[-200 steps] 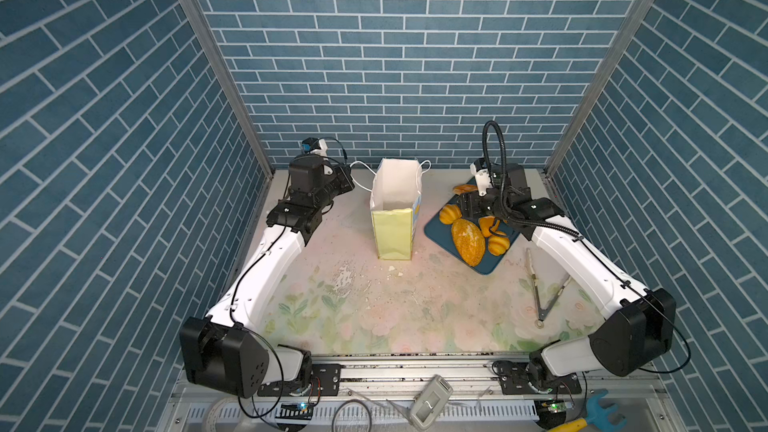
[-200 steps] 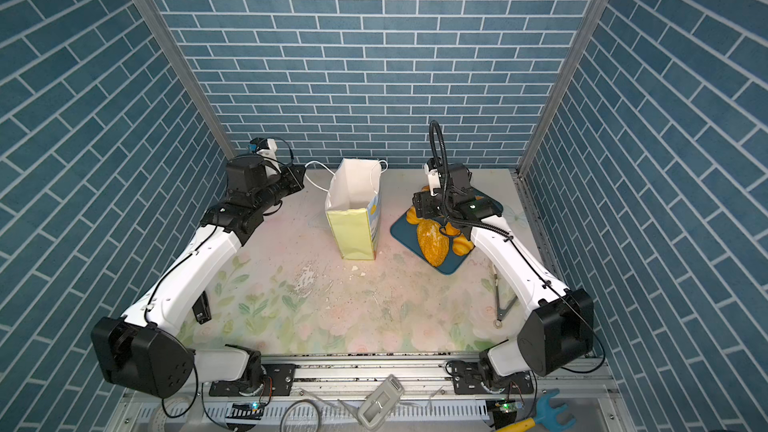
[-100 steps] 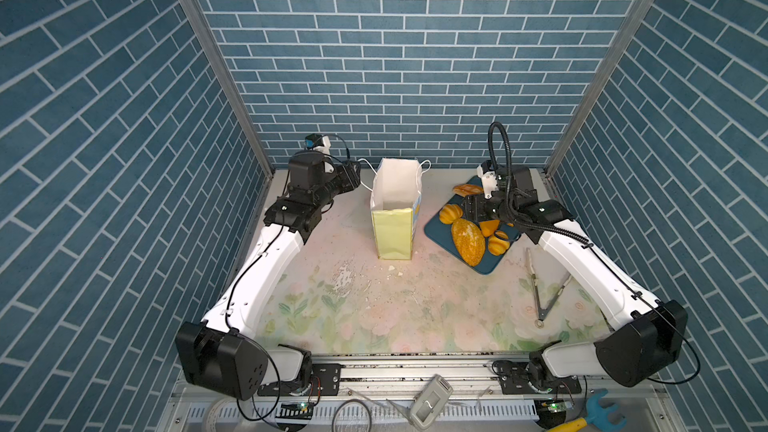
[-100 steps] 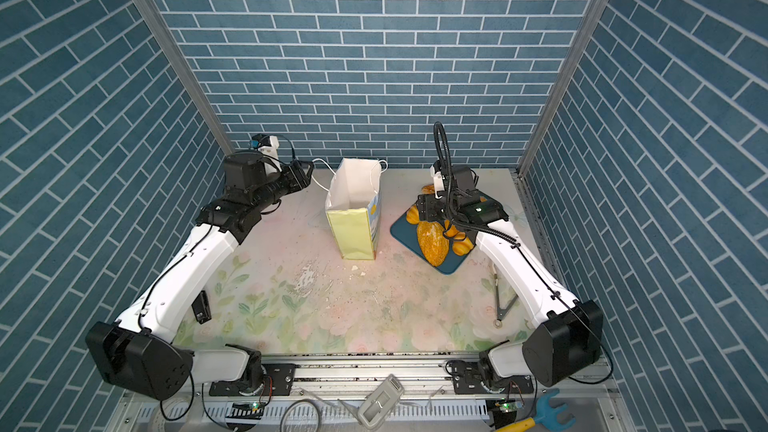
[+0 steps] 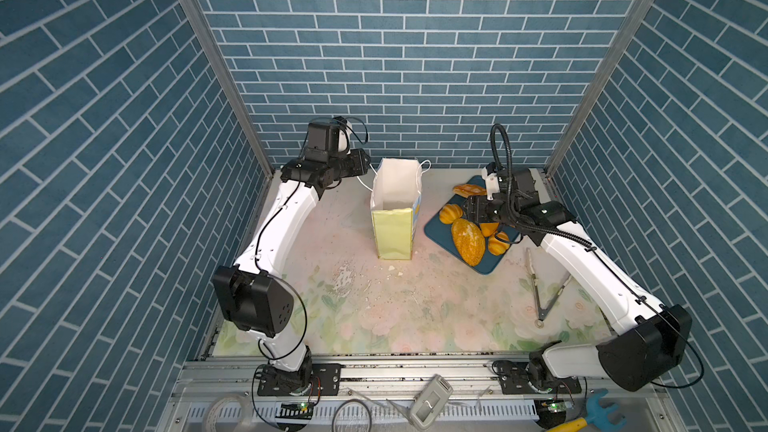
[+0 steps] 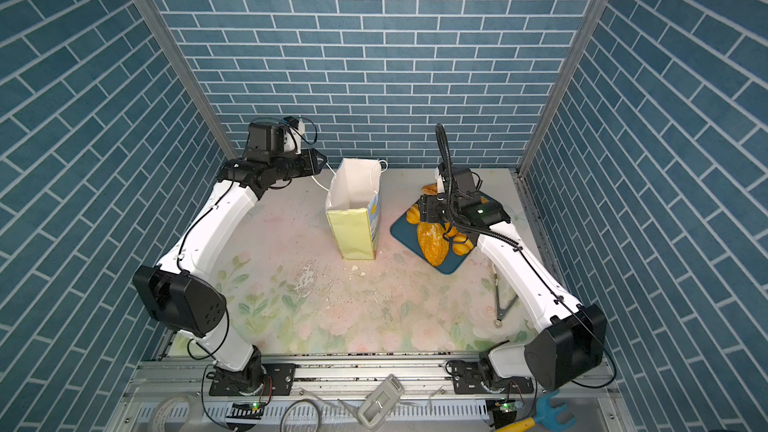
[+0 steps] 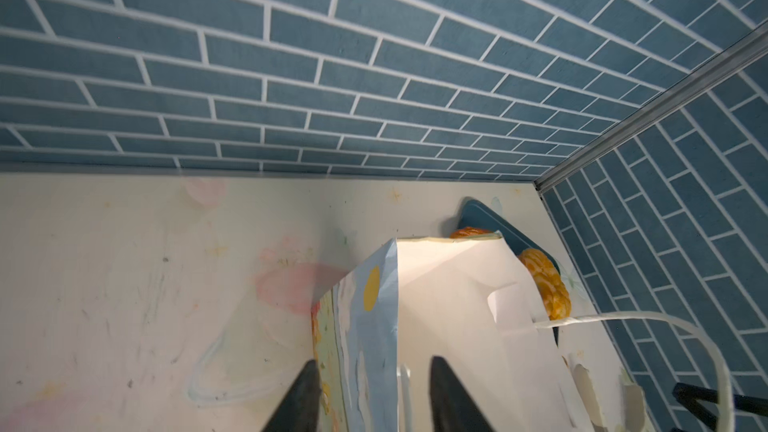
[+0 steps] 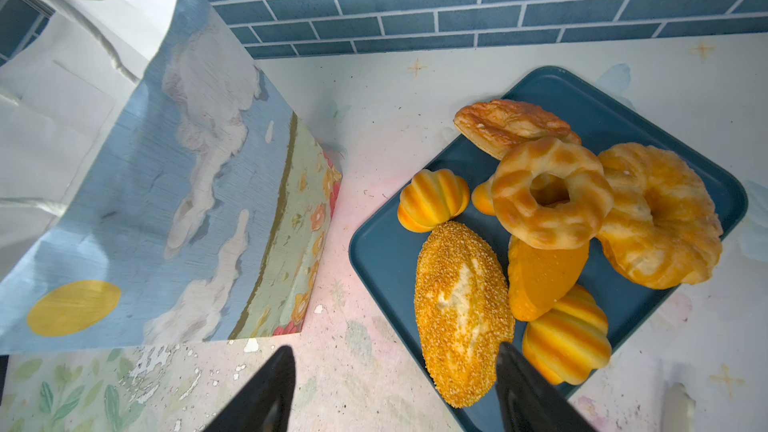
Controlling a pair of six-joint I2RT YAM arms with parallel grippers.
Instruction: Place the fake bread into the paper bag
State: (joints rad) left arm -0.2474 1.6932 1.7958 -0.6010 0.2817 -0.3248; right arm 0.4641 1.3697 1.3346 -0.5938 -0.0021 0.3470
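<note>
The paper bag (image 5: 392,234) (image 6: 353,234) stands upright and open-topped mid-table, pale yellow-green with a blue printed side panel (image 8: 166,201). My left gripper (image 5: 365,166) (image 7: 374,388) is at its left rope handle. The jaws are open a little and straddle the rope, with a gap still showing. The fake bread lies on a dark blue tray (image 5: 436,228) (image 8: 382,259): a speckled loaf (image 8: 461,309) (image 5: 467,241), two ring breads (image 8: 511,201) (image 8: 673,222), ridged rolls (image 8: 432,199) (image 8: 569,342) and a flaky pastry (image 8: 507,122). My right gripper (image 8: 395,367) (image 5: 469,211) hangs open over the tray's bag-side edge, empty, one finger above the loaf's end.
Metal tongs (image 5: 544,288) (image 6: 505,301) lie on the floral mat in front of the tray, under the right forearm. White crumbs and a worn patch (image 5: 345,276) mark the mat in front of the bag. Blue brick walls close in the back and both sides.
My left gripper has moved right from the back-left corner to the bag's left handle, its jaws opening, then narrowing round the rope. The right arm shifted slightly over the tray.
</note>
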